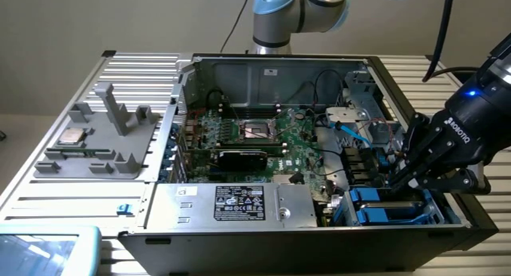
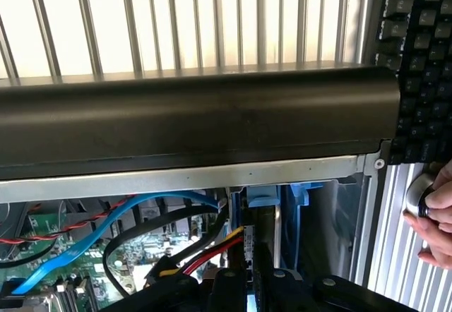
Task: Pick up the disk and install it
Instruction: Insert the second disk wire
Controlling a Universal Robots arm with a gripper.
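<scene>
High overview; close wrist view inside case point(image 1: 264, 78)

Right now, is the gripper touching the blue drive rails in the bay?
Cannot tell. In the exterior view the gripper reaches down just above the blue rails, but its tips overlap them, so neither contact nor a gap shows plainly.

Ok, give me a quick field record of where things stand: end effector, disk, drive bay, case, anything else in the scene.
end effector: shut, lowered into the case's drive-bay corner, at the exterior view's right
disk: cannot make out the drive itself; blue rails sit in the bay under the end effector
case: open computer case, motherboard exposed
cables: blue cable and red and black wires beside the bay
grey fixture: on the table, exterior view's left
person: hand on a round knob outside the case
</scene>
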